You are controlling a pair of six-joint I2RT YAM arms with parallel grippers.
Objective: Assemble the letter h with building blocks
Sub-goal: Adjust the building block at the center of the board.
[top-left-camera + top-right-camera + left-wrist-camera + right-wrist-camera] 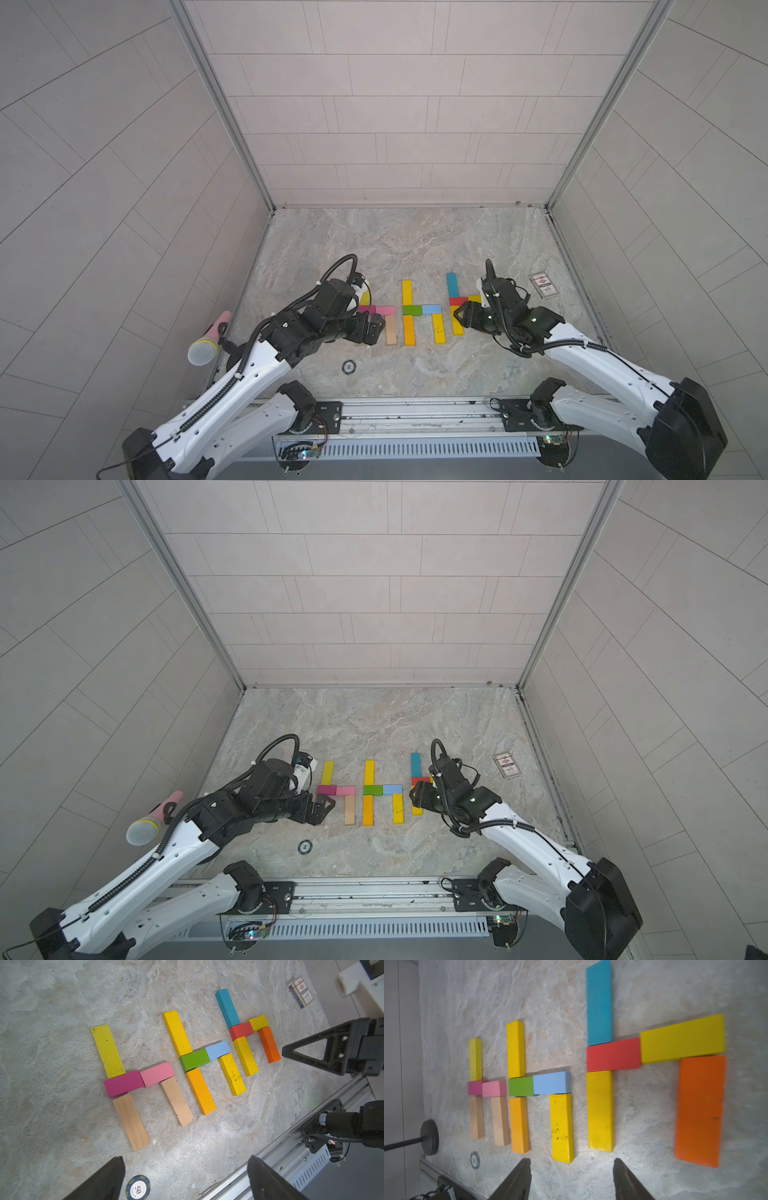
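Note:
The building blocks lie flat on the marble floor as three h shapes side by side. The left h has a lime bar [107,1051], magenta [123,1083] and pink [157,1073] cross pieces and two wooden legs [131,1122]. The middle h [412,310] is yellow, green, light blue and orange-yellow. The right h has a teal bar [599,1001], a red piece [613,1054], yellow pieces and an orange leg [699,1109]. My left gripper [186,1157] hovers open by the left h's near end. Low at the right h's near end, my right gripper [572,1159] has its jaws apart and holds nothing.
A poker chip [348,366] lies on the floor near the left arm. A pack of cards [544,285] sits at the far right. A microphone [205,345] on a stand leans at the left edge. A metal rail [415,409] borders the front, and tiled walls enclose the floor.

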